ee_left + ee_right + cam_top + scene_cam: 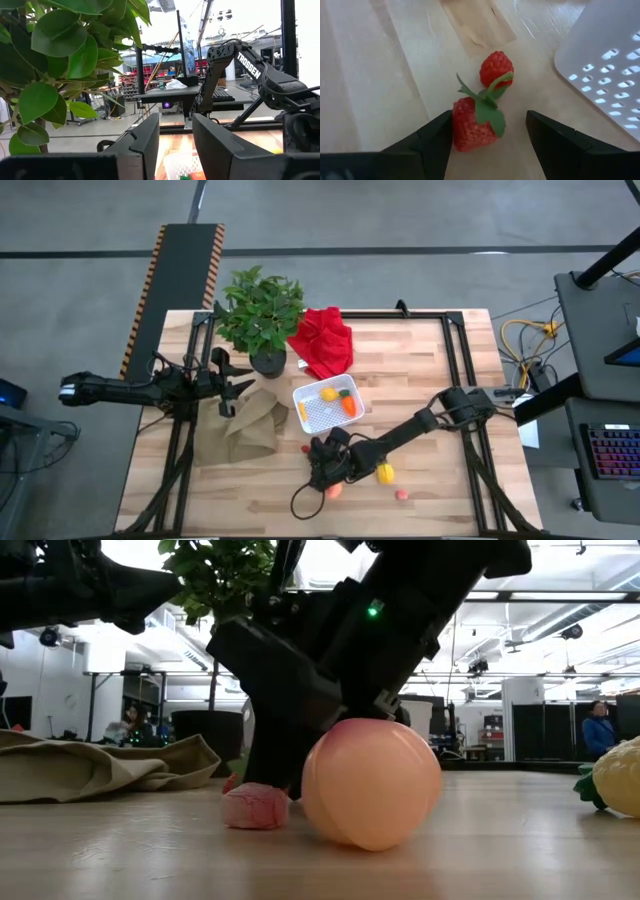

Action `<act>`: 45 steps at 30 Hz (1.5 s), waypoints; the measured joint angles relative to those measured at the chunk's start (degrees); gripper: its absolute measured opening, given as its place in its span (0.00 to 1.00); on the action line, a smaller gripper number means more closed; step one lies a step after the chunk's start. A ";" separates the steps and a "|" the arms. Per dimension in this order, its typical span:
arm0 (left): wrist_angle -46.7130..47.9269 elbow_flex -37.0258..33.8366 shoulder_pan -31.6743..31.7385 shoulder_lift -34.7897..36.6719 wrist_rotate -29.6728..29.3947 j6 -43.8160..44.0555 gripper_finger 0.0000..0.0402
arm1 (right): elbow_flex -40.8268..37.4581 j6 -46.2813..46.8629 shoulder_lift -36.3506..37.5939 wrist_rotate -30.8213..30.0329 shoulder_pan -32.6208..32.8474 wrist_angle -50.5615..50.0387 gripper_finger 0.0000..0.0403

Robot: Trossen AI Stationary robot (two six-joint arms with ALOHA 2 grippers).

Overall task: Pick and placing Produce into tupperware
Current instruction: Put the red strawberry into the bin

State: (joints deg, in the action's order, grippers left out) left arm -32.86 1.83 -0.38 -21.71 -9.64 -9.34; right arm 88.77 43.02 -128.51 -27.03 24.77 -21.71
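Observation:
The white tupperware (pixel 322 416) sits mid-table and holds a lemon (pixel 328 393) and a carrot (pixel 348 406). My right gripper (pixel 322 470) is low at the table's near side, open. In the right wrist view my right gripper (pixel 490 120) straddles a red strawberry (pixel 472 127) that lies on the wood, with a second red berry (pixel 496 67) just beyond it. A peach (pixel 333 491), a yellow pineapple (pixel 385 473) and a small berry (pixel 402 494) lie near the front edge. My left gripper (pixel 235 385) waits open beside the plant pot. My right gripper comes down slanting over the strawberry, which lies on its side on the table. One finger (pixel 440 135) stands right against the strawberry's side (pixel 457 130); I cannot tell whether they touch. The other finger stands clear of it.
A potted plant (pixel 262 315), a red cloth (pixel 323 342) and a crumpled brown cloth fill the table's far left. In the low view the peach (pixel 370 785) lies right in front of my right gripper. Bare wood lies right of the tupperware.

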 joint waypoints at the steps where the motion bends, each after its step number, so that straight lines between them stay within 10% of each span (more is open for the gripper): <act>1: 0.02 0.00 0.00 0.00 0.01 0.00 0.26 | 0.00 -0.09 0.00 -0.02 0.00 -0.02 0.58; 14: -0.05 0.00 0.00 -0.29 -0.01 0.00 0.26 | 0.00 -1.54 0.46 0.46 0.07 -0.52 0.31; 24: 0.02 0.00 0.00 -0.39 -0.01 0.00 0.26 | 3.01 -2.10 0.55 0.57 0.82 -4.76 0.32; 45: -0.08 0.00 -0.02 -0.60 -0.04 0.02 0.26 | 26.47 -3.82 4.45 -13.62 -3.60 -50.71 0.30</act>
State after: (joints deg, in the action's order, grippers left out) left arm -32.94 1.83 -0.40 -22.31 -9.68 -9.32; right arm 115.24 39.20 -124.05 -40.65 21.18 -72.43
